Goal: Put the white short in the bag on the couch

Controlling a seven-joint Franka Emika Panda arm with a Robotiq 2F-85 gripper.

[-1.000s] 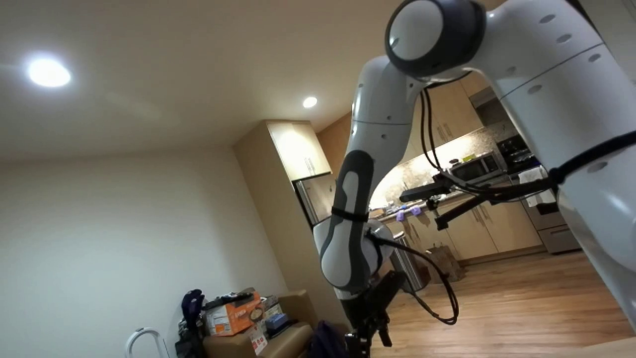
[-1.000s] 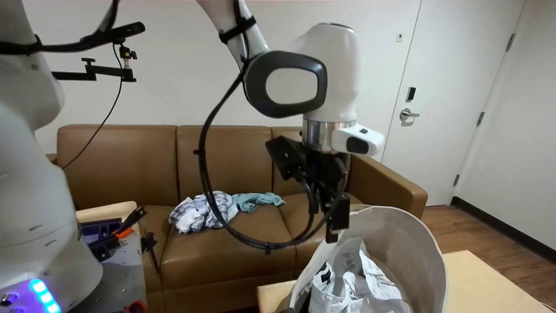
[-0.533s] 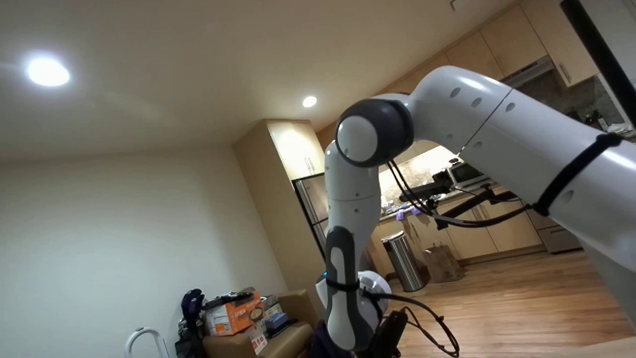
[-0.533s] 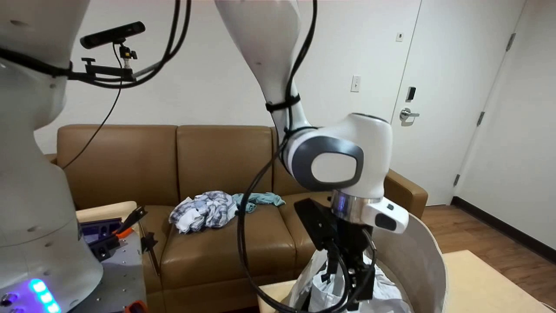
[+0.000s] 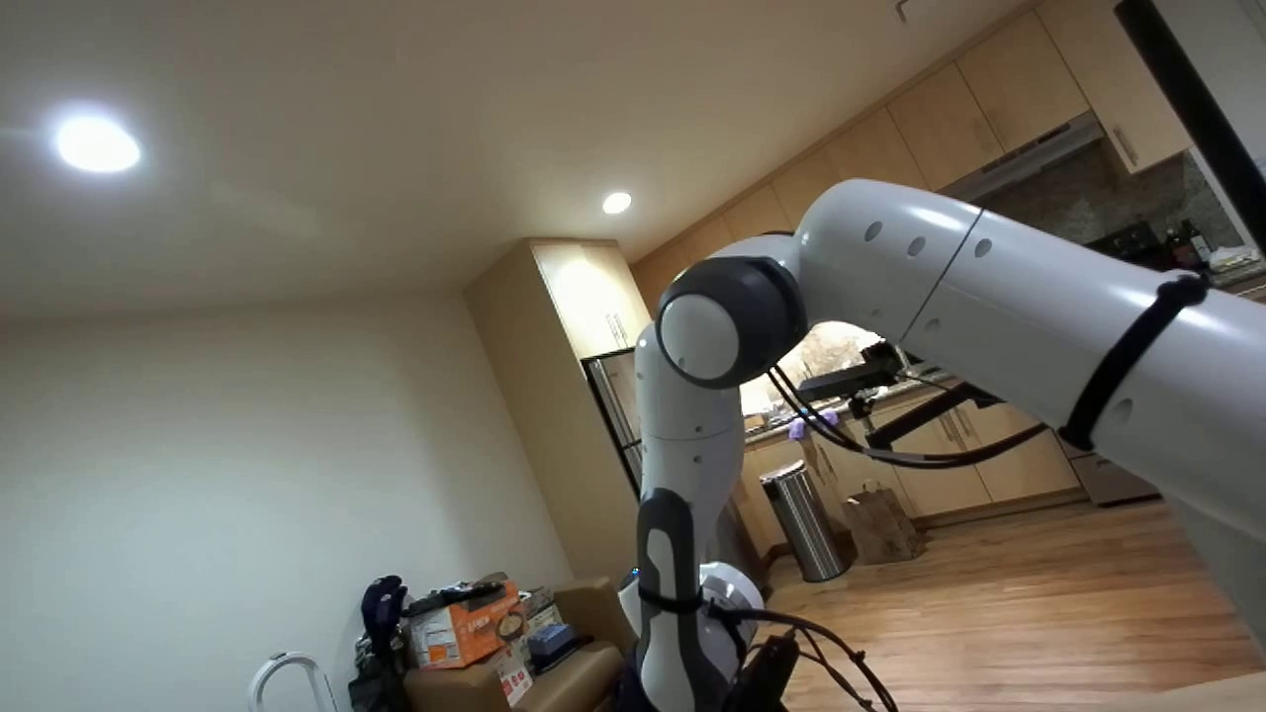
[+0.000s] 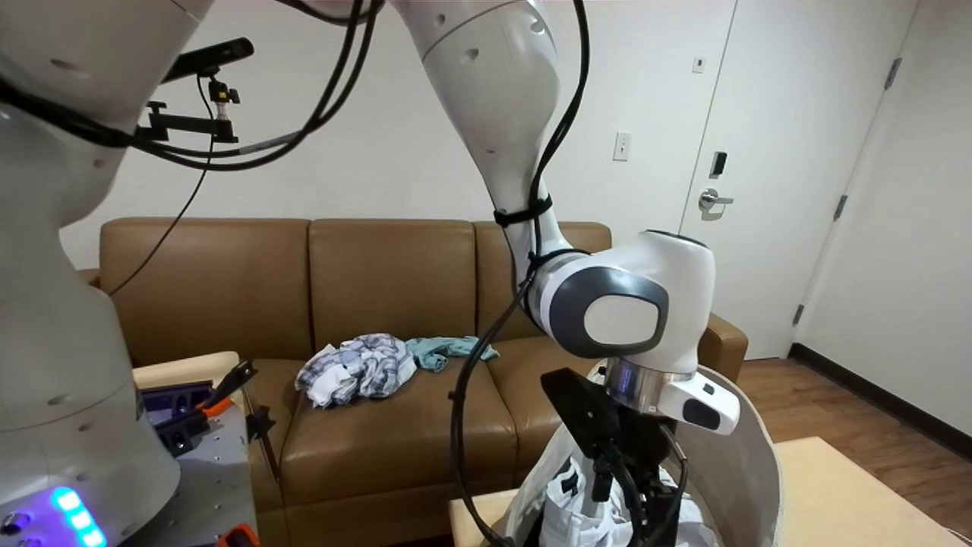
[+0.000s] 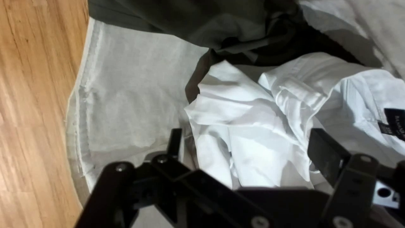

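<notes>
The white shorts (image 7: 253,110) lie crumpled inside the beige cloth bag (image 7: 120,85), with a dark label at the waistband. In an exterior view the shorts (image 6: 577,520) show partly behind the gripper, inside the bag (image 6: 740,456). My gripper (image 7: 246,142) is open, its fingers apart on either side of the white cloth. I cannot tell whether they touch it. In an exterior view the gripper (image 6: 634,505) is inside the bag's opening, pointing down. The brown couch (image 6: 402,437) stands behind the bag. The fingertips are below the frame in the exterior view showing the kitchen.
A dark garment (image 7: 190,19) lies at the bag's upper side in the wrist view. A plaid garment (image 6: 357,372) and a teal garment (image 6: 452,348) lie on the couch. The bag stands on a light wooden table (image 6: 858,494). A metal table (image 6: 216,486) stands by the robot base.
The arm has reached out and down. The gripper has moved from above the bag's near-couch rim down into its opening, over the white shorts. The clothes on the couch have not moved.
</notes>
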